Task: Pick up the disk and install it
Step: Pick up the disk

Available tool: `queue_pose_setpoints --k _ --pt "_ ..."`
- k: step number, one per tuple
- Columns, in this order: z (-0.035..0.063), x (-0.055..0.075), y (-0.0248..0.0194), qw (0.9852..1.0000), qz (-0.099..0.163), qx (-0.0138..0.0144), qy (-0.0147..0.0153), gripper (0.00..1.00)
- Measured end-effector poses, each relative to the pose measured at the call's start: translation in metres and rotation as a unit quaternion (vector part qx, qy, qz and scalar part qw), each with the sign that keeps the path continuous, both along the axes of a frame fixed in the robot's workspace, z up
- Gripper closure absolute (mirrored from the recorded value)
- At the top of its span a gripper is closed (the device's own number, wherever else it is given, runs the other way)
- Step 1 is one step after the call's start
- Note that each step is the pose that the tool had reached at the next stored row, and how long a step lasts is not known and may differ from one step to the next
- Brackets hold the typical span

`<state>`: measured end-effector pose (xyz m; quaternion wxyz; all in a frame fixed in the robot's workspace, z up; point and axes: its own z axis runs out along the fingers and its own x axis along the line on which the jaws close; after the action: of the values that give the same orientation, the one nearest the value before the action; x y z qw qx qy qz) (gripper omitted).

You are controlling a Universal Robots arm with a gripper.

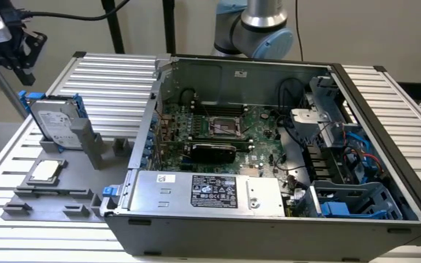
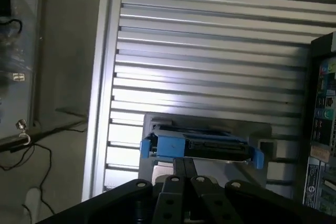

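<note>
Silver-grey, white-labelled, blue-framed disk (image 1: pixel 55 125) stands upright on edge.

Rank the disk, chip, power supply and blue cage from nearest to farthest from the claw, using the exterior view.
1. Disk, upright, just below the claw.
2. Chip, lying flat in front of the disk.
3. Power supply, along the case's front.
4. Blue cage, in the case's corner at the exterior view's right.
</note>
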<state>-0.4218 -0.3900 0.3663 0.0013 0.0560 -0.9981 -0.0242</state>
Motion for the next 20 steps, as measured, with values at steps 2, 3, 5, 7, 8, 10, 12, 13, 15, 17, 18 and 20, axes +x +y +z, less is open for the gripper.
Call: queue_pose_setpoints --k 2,3,5,7,8,10,12,13,15,17,18,20 --pt "-0.0007 0.0 0.0 0.9998 0.018 0.0 0.0 1.0" --pt "-0.001 0.0 0.0 0.9996 0.027 0.0 0.0 1.0" --pt "-0.0015 0.0 0.0 0.999 0.045 0.0 0.0 1.0" --pt "-0.0022 0.0 0.0 0.998 0.063 0.0 0.0 1.0" --pt "-0.0025 0.0 0.0 0.9974 0.072 0.0 0.0 1.0" --pt "-0.0031 0.0 0.0 0.9958 0.091 0.0 0.0 1.0" --pt "-0.0037 0.0 0.0 0.994 0.109 0.0 0.0001 1.0" --pt "-0.004 0.0 0.0 0.993 0.118 0.0 0.0 1.0" --pt "-0.0046 0.0 0.0 0.9907 0.136 0.0 0.0 1.0" --pt "-0.0052 0.0 0.0 0.9881 0.154 0.0 0.0 1.0" --pt "-0.0055 0.0 0.0 0.9867 0.163 0.0 0.0 1.0" --pt "-0.0061 0.0 0.0 0.9835 0.181 0.0 0.0 1.0"
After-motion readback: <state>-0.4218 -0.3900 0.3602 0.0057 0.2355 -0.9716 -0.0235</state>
